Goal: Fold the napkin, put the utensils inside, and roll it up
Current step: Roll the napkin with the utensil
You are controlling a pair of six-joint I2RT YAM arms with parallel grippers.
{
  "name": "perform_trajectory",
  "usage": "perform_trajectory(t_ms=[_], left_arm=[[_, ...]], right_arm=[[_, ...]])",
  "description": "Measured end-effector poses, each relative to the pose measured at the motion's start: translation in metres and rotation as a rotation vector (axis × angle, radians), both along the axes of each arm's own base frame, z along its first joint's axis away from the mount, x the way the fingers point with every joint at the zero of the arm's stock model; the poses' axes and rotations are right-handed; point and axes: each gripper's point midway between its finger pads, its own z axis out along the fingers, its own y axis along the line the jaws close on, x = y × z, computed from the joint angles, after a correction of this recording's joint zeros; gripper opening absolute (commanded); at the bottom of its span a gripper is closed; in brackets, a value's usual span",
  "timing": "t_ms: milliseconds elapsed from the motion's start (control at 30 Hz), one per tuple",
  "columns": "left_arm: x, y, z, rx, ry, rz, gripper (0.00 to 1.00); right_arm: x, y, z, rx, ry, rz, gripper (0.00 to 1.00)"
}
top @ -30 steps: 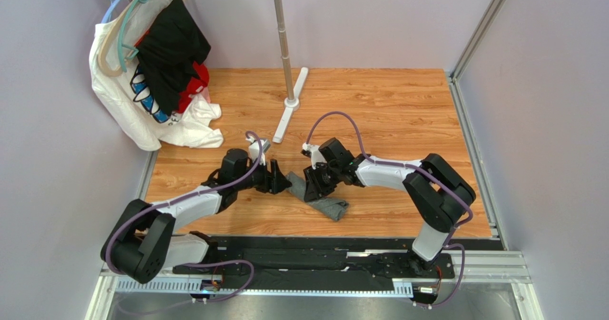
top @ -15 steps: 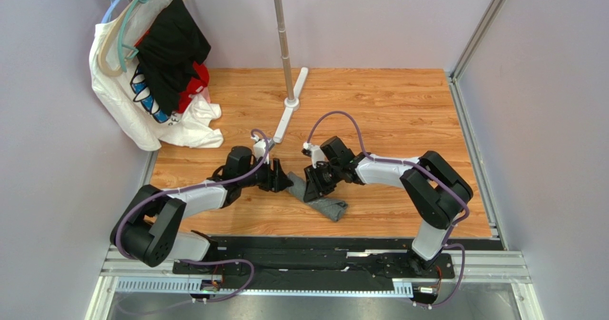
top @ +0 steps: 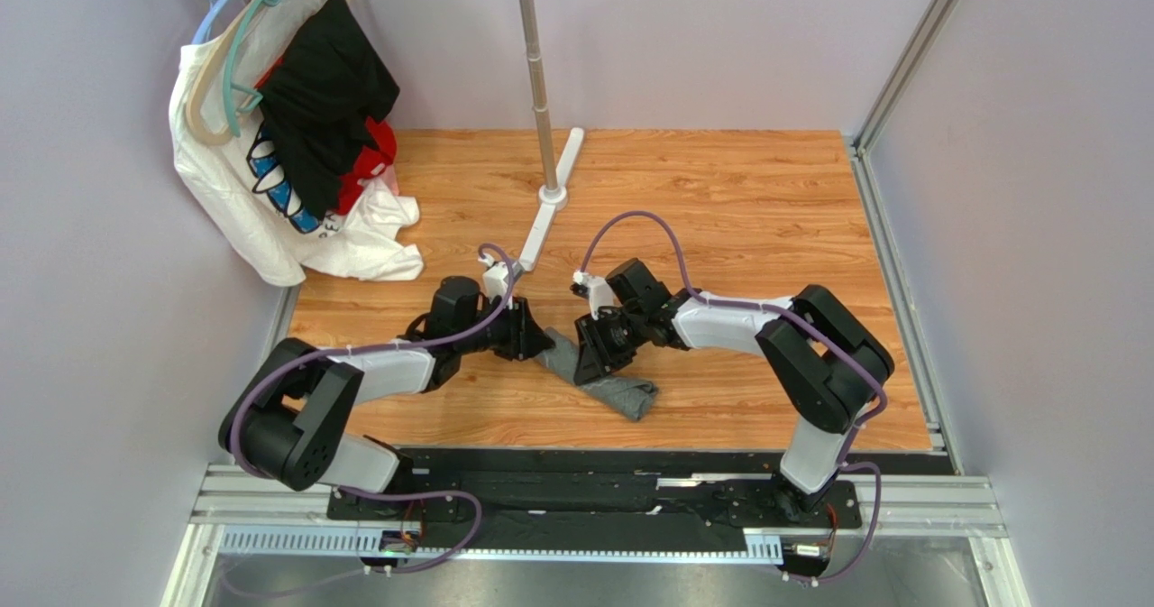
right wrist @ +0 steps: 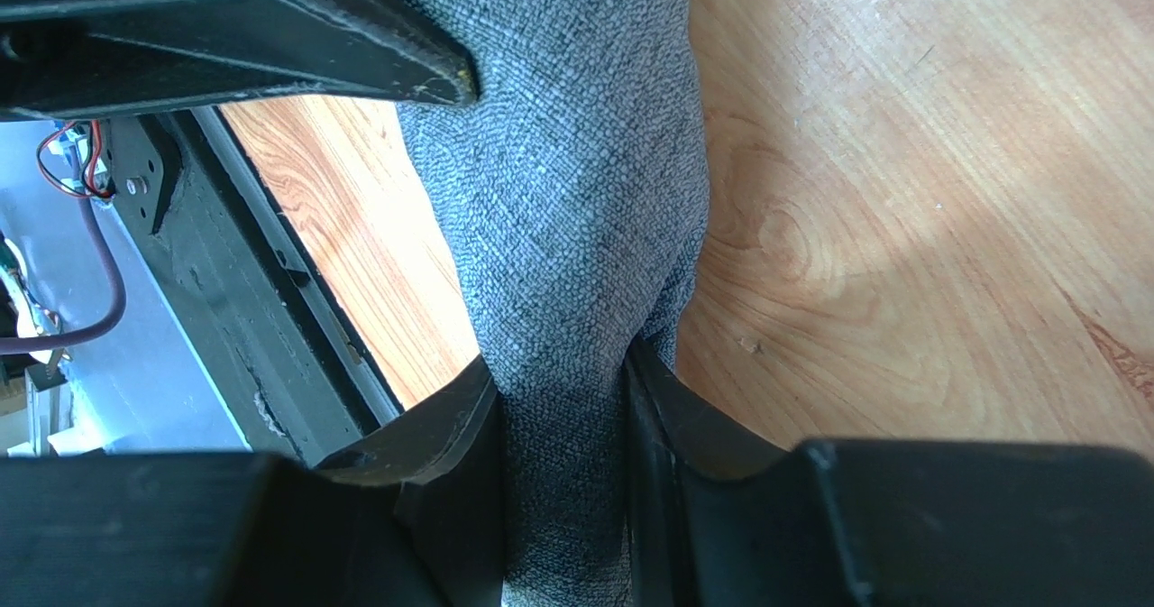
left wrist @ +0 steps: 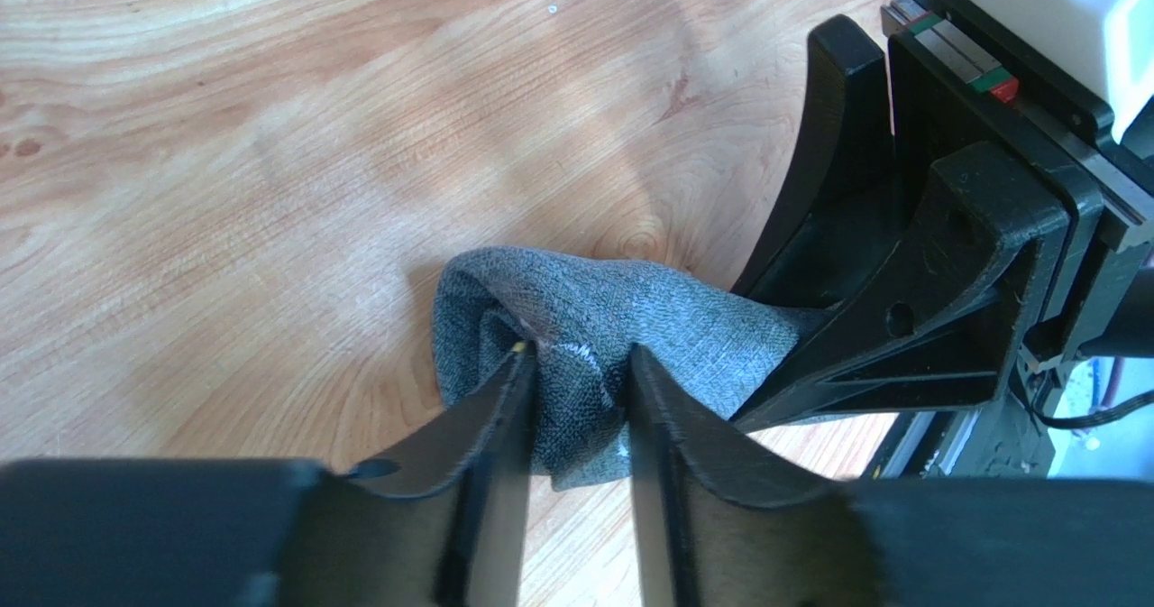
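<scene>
We are looking down at the wooden bench [top: 759, 201], and we are using the white pole foot [top: 549, 215] as our marker. The napkin [top: 621, 393] is lying on the bench on the near side of the pole foot and a bit to its right. It is looking grey and woolly, and it is bunched up into a long lump, not spread flat. Our left arm [top: 393, 361] is reaching in low from the near left of the pole foot. Our right arm [top: 732, 323] is reaching in from the near right. Both arms are meeting at the napkin, close together. In the left wrist view, our left jaws are pinching a fold of the napkin [left wrist: 610, 323] at its rounded end, with cloth filling the gap between them. In the right wrist view, our right jaws are squeezing the napkin [right wrist: 583, 161] too, and the cloth is running out between them like a thick strip. The silver pole [top: 532, 66] is standing up from the pole foot. White, black and red clothes [top: 305, 107] are hanging well to the left of the pole foot, by the far left wall.
</scene>
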Motion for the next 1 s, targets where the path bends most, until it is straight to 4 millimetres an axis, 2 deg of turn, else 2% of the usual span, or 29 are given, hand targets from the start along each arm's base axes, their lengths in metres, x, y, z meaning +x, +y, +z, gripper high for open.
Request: perform_trajectory(t_ms=[100, 200, 300, 500, 600, 800, 1000], left_arm=[[-0.001, -0.002, 0.000, -0.009, 0.004, -0.008, 0.17], [-0.002, -0.003, -0.001, -0.013, 0.009, -0.017, 0.16], [-0.003, -0.003, -0.004, -0.013, 0.016, -0.021, 0.12], [-0.002, -0.005, -0.010, -0.004, 0.044, -0.028, 0.11], [0.001, -0.007, -0.009, -0.003, 0.055, -0.032, 0.10], [0.005, -0.010, -0.010, 0.014, 0.091, -0.034, 0.09], [0.009, -0.012, -0.014, 0.029, 0.129, -0.039, 0.09]], right_arm=[[0.000, 0.000, 0.000, -0.002, -0.001, -0.001, 0.55], [-0.001, 0.001, 0.003, 0.002, 0.007, 0.002, 0.62], [-0.001, 0.000, 0.006, -0.013, -0.005, -0.002, 0.65], [0.003, -0.022, 0.009, -0.139, -0.081, -0.056, 0.67], [0.007, -0.029, 0.016, -0.204, -0.173, -0.082, 0.67], [-0.001, -0.019, 0.031, -0.281, -0.397, -0.057, 0.67], [-0.011, -0.010, 0.032, -0.343, -0.570, -0.009, 0.68]])
